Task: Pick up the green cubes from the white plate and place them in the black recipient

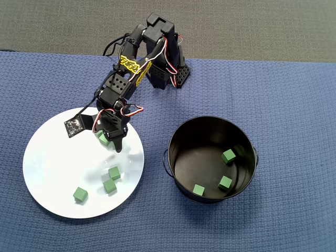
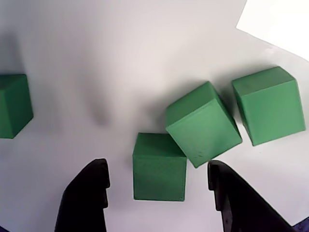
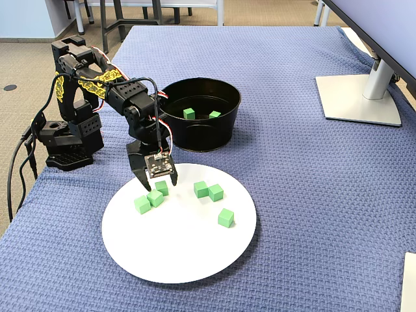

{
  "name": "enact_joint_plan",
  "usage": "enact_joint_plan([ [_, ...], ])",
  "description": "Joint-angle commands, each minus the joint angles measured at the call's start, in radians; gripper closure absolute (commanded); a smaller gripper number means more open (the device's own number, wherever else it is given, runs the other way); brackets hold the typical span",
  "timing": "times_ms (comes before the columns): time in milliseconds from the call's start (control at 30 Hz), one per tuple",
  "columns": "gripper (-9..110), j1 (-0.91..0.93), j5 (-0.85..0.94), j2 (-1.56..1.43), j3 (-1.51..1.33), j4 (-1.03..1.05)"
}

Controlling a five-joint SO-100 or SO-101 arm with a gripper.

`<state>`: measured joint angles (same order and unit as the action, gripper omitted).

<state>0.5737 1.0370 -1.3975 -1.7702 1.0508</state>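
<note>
Several green cubes [image 3: 215,192] lie on the white plate [image 3: 195,260]. Three of them cluster under my gripper [image 3: 156,182], which hovers open just above the side of the plate toward my base. In the wrist view one green cube [image 2: 159,183] sits between the two black fingers [image 2: 84,198], nearer the right one and touching neither. A tilted cube [image 2: 203,123] leans against it, with another cube [image 2: 268,104] to its right. In the overhead view the gripper [image 1: 107,137] hides most of that cluster. The black recipient [image 1: 176,137], to the plate's right, holds three green cubes [image 1: 228,156].
The arm's base [image 3: 68,146] stands on the blue woven cloth [image 3: 312,195] behind the plate. A monitor foot [image 3: 357,97] sits at the far right. A loose cube [image 2: 12,104] lies at the left of the wrist view.
</note>
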Motion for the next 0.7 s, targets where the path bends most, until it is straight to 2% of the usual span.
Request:
enact_joint_plan([
  [0, 85, -0.02, 0.021, -0.008, -0.005, -0.023],
  [367, 90, -0.028, 0.029, 0.014, -0.029, -0.061],
  [467, 102, -0.028, 0.015, 0.014, -0.028, -0.072],
  [667, 102, -0.028, 0.002, -0.014, -0.034, -0.074],
])
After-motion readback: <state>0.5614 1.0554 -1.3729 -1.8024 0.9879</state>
